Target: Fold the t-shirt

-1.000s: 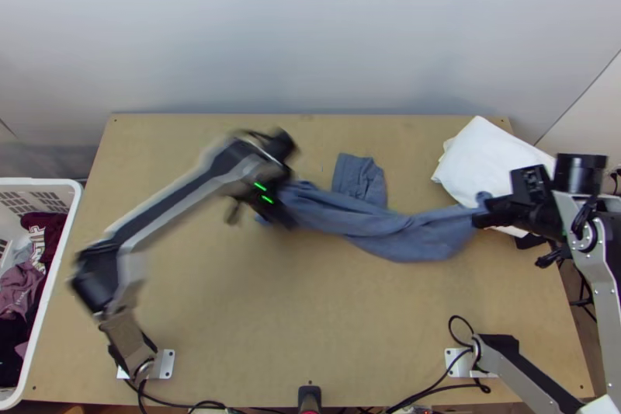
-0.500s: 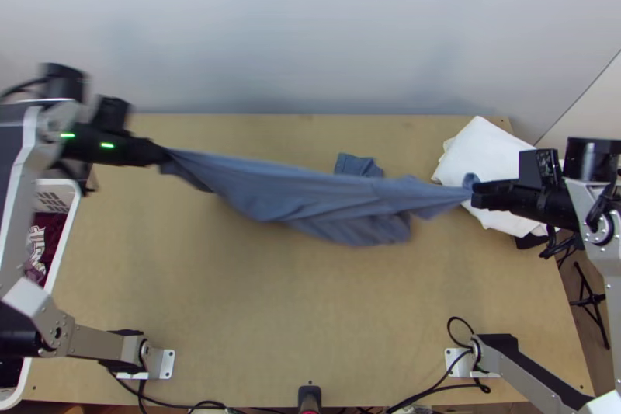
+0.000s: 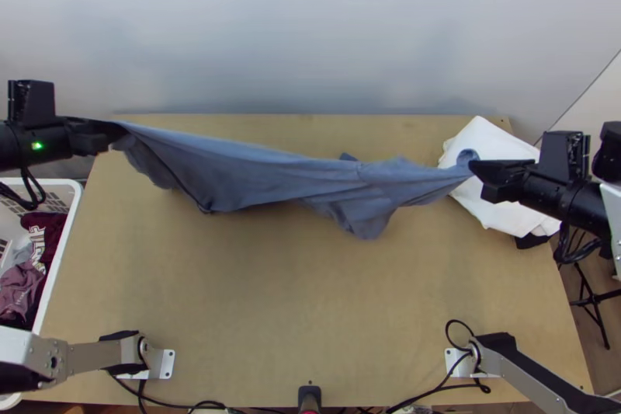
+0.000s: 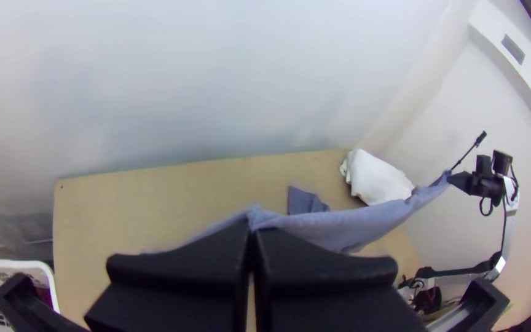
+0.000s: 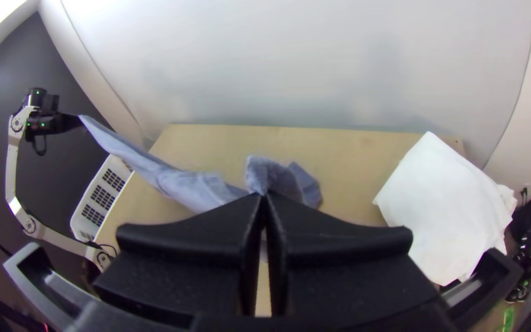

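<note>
The blue t-shirt [image 3: 272, 175] is held stretched over the table [image 3: 233, 297] between the left gripper [image 3: 116, 134] and the right gripper [image 3: 473, 167], each clenched on one end, and by this sideways line (so it seems) the laying must be guided.

White lettering [image 3: 38, 245] stands on a maroon cloth [image 3: 52, 229] in the white basket [image 3: 67, 243], below the left pincer [image 3: 118, 136] in the top view — creased and partly hidden, no whole word legible.
</note>
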Robot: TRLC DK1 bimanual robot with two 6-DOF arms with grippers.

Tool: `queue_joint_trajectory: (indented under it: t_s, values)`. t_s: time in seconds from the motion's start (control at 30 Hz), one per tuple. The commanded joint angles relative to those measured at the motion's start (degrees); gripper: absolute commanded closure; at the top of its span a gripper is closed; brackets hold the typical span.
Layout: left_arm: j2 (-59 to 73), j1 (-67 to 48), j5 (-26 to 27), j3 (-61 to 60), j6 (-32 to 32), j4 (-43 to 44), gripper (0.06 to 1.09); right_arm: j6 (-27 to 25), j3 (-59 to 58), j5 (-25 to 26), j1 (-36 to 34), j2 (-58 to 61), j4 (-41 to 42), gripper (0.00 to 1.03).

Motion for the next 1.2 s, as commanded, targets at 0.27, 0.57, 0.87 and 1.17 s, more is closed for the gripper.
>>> queue_joint_trajectory:
  t_s: [0.27,0.57,0.87,1.17]
  values:
    - [2.9,-8.3,-0.7,-18.3,7.2,9.2,1.05,-4.9,-19.5,1.7,-0.2,-1.1,2.6,1.0]
    - [8.7,-15.8,-9.4,-29.9,10.1,22.2,1.05,-9.3,-31.6,3.0,-5.8,0.6,9.7,1.0]
    - [21.1,-17.4,-18.4,-27.4,12.7,34.6,1.04,-8.6,-34.5,9.3,-7.3,6.0,22.6,1.0]
    - [15.0,-15.9,-18.1,-15.3,6.2,30.8,1.04,-6.0,-26.5,10.7,-6.1,0.1,23.9,1.0]
